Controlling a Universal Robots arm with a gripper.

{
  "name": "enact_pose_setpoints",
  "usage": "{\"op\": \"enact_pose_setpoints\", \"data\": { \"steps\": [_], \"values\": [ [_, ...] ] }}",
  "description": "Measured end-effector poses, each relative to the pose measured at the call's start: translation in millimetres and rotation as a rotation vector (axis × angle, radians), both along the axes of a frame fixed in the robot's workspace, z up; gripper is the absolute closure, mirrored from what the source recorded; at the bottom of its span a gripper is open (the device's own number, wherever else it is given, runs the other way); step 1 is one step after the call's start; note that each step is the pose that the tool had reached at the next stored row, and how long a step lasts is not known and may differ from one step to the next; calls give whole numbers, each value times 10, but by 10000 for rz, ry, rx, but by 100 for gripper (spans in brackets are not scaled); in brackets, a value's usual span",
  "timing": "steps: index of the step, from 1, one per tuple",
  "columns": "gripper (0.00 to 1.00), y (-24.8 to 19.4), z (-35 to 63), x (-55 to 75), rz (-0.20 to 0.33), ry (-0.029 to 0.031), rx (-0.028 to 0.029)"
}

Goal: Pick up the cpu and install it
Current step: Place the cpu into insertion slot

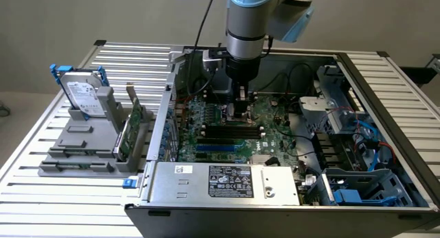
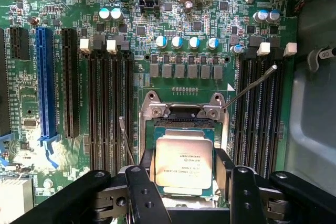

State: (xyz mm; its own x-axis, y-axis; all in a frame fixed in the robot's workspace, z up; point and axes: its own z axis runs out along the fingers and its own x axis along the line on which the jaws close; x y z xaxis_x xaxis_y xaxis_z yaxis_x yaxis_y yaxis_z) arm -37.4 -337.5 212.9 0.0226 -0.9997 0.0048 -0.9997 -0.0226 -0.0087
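The cpu [image 2: 184, 165], a small flat square chip with a silvery-beige top and a green rim, lies level over the metal-framed socket [image 2: 181, 109] on the green motherboard. My gripper [image 2: 185, 162] straddles it, and its black fingers [image 2: 148, 165] press against two opposite edges of the chip. I cannot tell whether the chip rests fully in the socket. The socket's thin lever [image 2: 252, 85] stands swung out to one side. In the exterior view my gripper [image 1: 242, 105] hangs straight down, low over the board inside the open computer case [image 1: 385, 94].
Black memory slots [image 2: 107, 108] flank the socket on both sides, and a blue card slot [image 2: 44, 82] lies beyond them. A hard drive [image 1: 84, 96] stands in a grey holder at the exterior view's left. The power supply [image 1: 227, 181] and drive cages with cables [image 1: 357, 140] crowd the case.
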Motion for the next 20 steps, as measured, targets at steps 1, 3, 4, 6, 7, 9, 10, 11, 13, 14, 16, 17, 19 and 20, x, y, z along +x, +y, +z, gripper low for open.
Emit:
{"op": "enact_pose_setpoints", "data": {
  "steps": [1, 3, 4, 6, 7, 9, 10, 11, 13, 14, 16, 17, 19, 20],
  "values": [
    [45, -3, -4, 0, 4, 14, 2],
    [45, -8, -8, 0, 7, 40, 2],
    [45, -8, -9, -1, 6, 45, 0],
    [45, -8, -9, 0, 8, 47, -1],
    [45, -9, -11, 0, 8, 46, 2],
    [45, -17, -13, 1, 10, 45, 7],
    [45, -18, -16, 0, 8, 45, 8],
    [45, -20, -19, 0, 7, 47, 9],
    [45, -28, -23, 0, 9, 59, 11],
    [45, -31, -26, 0, 8, 69, 15],
    [45, -36, -33, 1, 8, 103, 17],
    [45, -38, -35, 2, 8, 123, 16],
    [45, -41, -41, 11, 8, 175, 17],
    [45, -44, -43, 21, 8, 207, 17]
  ]
}}
